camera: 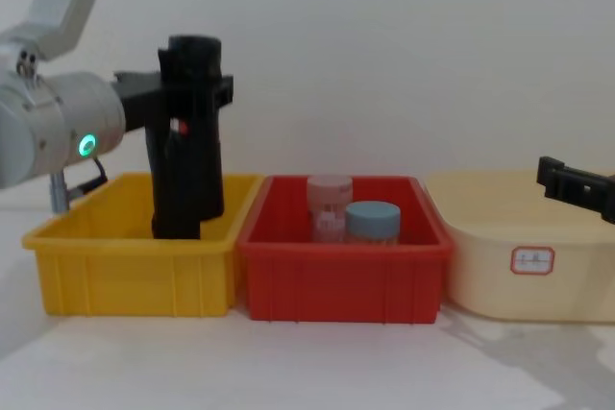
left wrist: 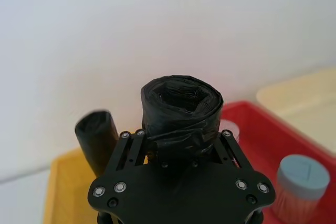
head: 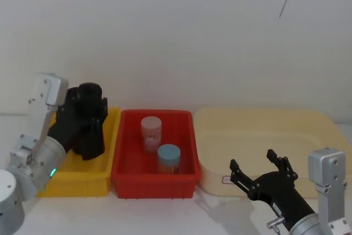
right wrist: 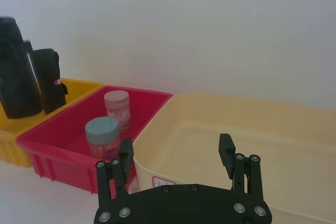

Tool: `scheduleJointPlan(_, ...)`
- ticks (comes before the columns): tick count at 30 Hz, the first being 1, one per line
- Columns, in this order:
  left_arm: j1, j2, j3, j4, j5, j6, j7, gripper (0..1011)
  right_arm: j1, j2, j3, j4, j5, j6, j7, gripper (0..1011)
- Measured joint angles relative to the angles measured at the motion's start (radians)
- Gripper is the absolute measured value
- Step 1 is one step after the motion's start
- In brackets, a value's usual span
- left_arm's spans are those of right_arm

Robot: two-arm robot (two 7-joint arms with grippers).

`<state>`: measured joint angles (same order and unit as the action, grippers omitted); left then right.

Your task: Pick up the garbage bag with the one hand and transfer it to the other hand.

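Our left claw [left wrist: 178, 142] grips the garbage bag [left wrist: 181, 100] upright over the yellow bin [camera: 125, 271]; our right claw [right wrist: 177, 151] gapes wide beside the cream tub [camera: 538, 290].

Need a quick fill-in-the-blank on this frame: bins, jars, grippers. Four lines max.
1. The left gripper is shut on the garbage bag at the ___ bin.
2. The red bin holds ___ jars.
3. The right gripper, by the cream tub, is ___.
4. The front jar has a ___ lid.

Missing words: yellow; two; open; blue.
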<state>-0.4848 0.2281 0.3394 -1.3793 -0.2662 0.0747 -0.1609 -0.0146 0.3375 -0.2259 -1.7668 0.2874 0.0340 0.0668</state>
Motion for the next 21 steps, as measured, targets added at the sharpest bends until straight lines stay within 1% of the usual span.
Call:
scheduleJointPlan(3, -0.004, 0.008, -0.005, -0.035, -0.004, 0.004, -0.021, 426, 0.0, 0.0, 0.0, 0.0, 0.0, 0.0, 0.0, 1000)
scheduleJointPlan(6, -0.01, 0.011, -0.006, -0.05, -0.01, 0.005, -0.038, 413, 0.0, 0.0, 0.0, 0.0, 0.0, 0.0, 0.0, 1000)
scheduleJointPlan(11, -0.028, 0.014, -0.004, -0.07, -0.028, 0.011, -0.087, 402, 0.0, 0.0, 0.0, 0.0, 0.0, 0.0, 0.0, 1000)
scheduleJointPlan(16, -0.047, 0.014, 0.006, -0.077, -0.046, 0.016, -0.13, 402, 0.0, 0.0, 0.0, 0.0, 0.0, 0.0, 0.0, 1000)
scheduleJointPlan(19, -0.064, 0.012, 0.02, -0.077, -0.062, 0.021, -0.169, 402, 0.0, 0.0, 0.0, 0.0, 0.0, 0.0, 0.0, 1000)
scheduleJointPlan(21, -0.071, 0.011, 0.026, -0.075, -0.068, 0.023, -0.184, 402, 0.0, 0.0, 0.0, 0.0, 0.0, 0.0, 0.0, 1000)
